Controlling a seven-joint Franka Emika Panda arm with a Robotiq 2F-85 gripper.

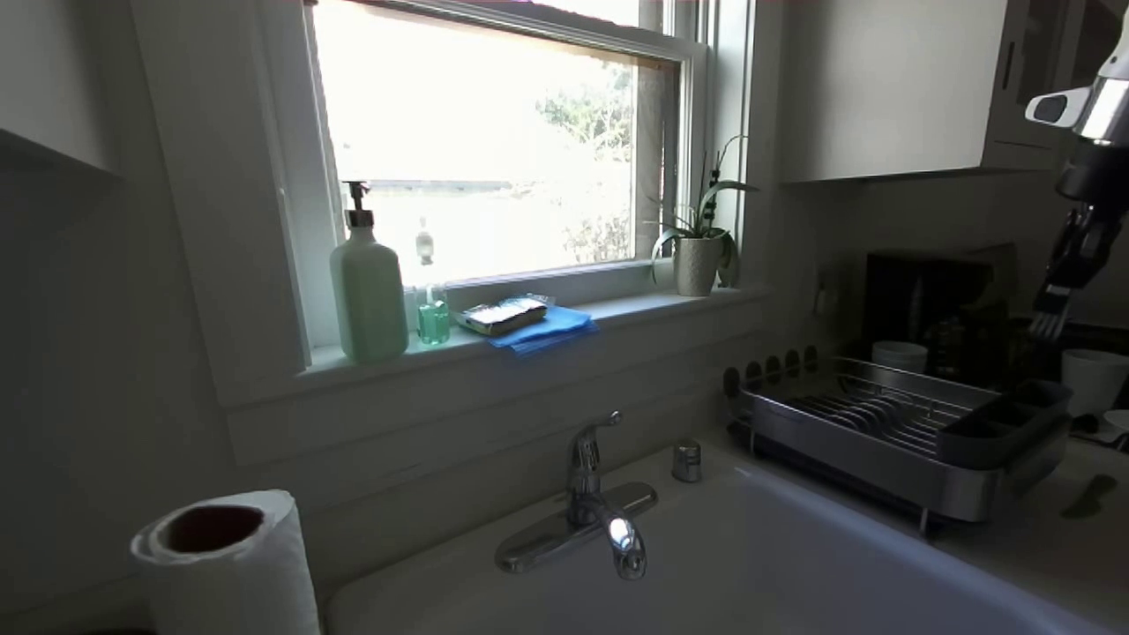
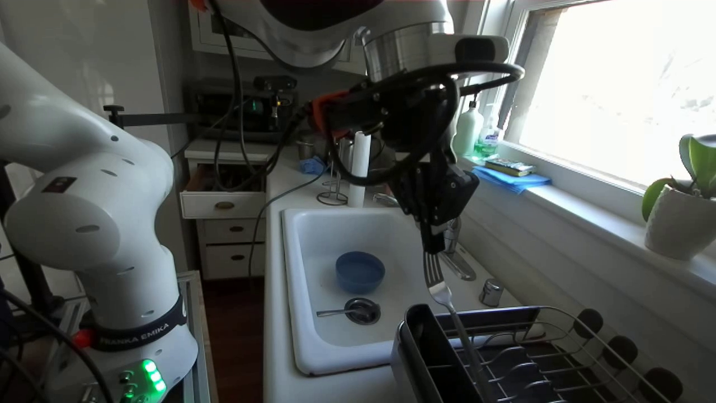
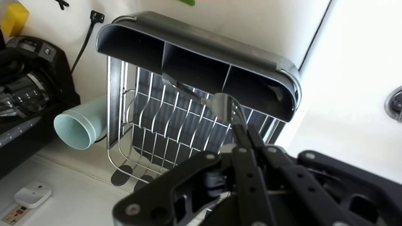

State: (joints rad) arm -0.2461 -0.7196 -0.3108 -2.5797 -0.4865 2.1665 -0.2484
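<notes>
My gripper [image 2: 433, 238] is shut on a silver fork [image 2: 442, 294], gripping it at the tine end. The fork's neck and handle point down toward the dish rack [image 1: 860, 454]. In the wrist view, the closed fingertips [image 3: 248, 135] hide part of the tines, and the fork [image 3: 220, 105] extends over the rack wires beside the dark cutlery caddy [image 3: 201, 44]. The caddy has three compartments, and a pale shape, perhaps cutlery, lies in its right one. In an exterior view, the gripper [image 1: 1063, 287] is at the right edge with the tines [image 1: 1050, 322] below it.
A white sink [image 2: 288, 268] beside the rack holds a blue bowl [image 2: 359, 274] and a utensil [image 2: 333, 312] at the drain. A faucet [image 1: 586, 494] stands behind it. A pale green cup [image 3: 80, 125] and a coffee maker [image 3: 40, 53] flank the rack. A potted plant [image 2: 679, 218] sits on the sill.
</notes>
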